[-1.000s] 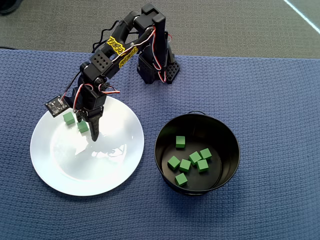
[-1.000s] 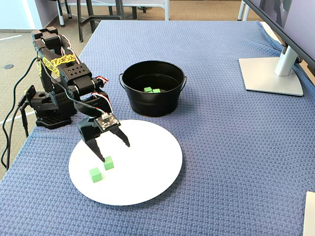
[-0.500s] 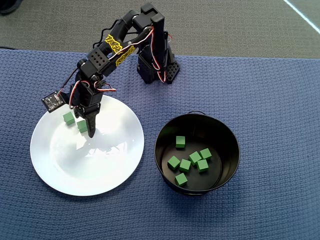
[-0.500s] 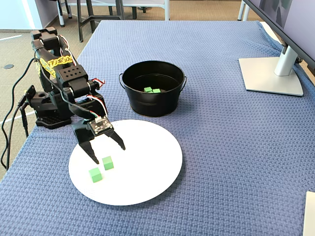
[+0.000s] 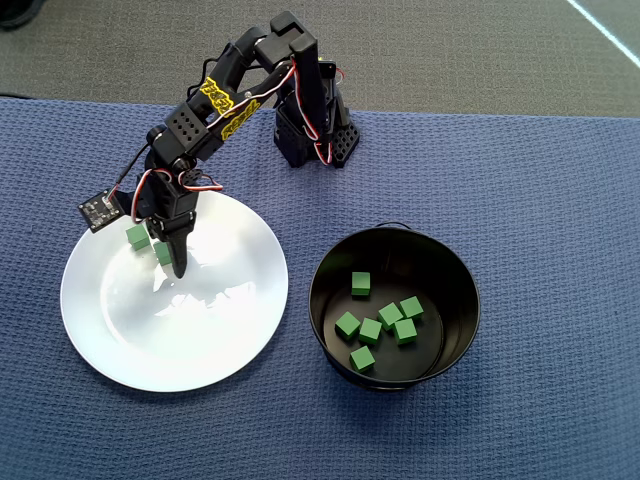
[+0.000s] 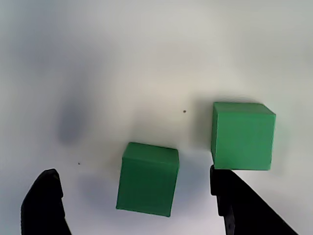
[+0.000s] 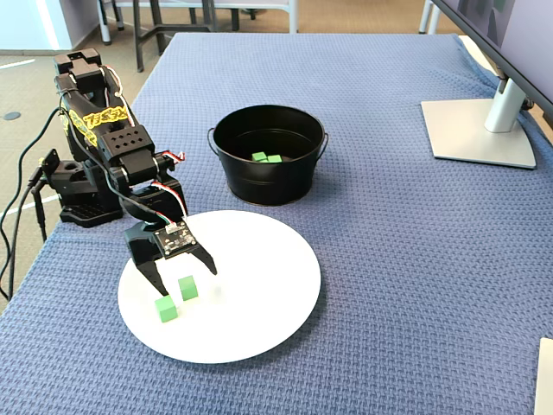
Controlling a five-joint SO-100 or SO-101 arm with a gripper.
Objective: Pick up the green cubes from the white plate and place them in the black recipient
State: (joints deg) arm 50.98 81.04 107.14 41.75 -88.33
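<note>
Nearest you in the fixed view lies the white plate (image 7: 259, 320), on the blue woven cloth (image 7: 415, 277). Two green cubes remain on its left part: one (image 7: 168, 309) close to the near-left rim, the other (image 7: 188, 288) just behind it, apart from the first. Your gripper (image 7: 183, 278) hangs over the second cube with its jaws spread wide and nothing held. In the wrist view that cube (image 6: 147, 178) sits between the two dark fingertips (image 6: 44, 200), touching neither, while the other cube (image 6: 242, 135) lies beyond the right-hand finger, just at its tip. Seen from overhead, the gripper (image 5: 172, 258) points down onto the plate (image 5: 200, 330) and partly covers the second cube. Further back stands the black recipient (image 7: 270, 173), just clear of the plate rim; the overhead view shows seven green cubes (image 5: 371, 331) loose on its floor. At the far right of the fixed view a monitor stand (image 7: 479, 130) rests on the cloth.
</note>
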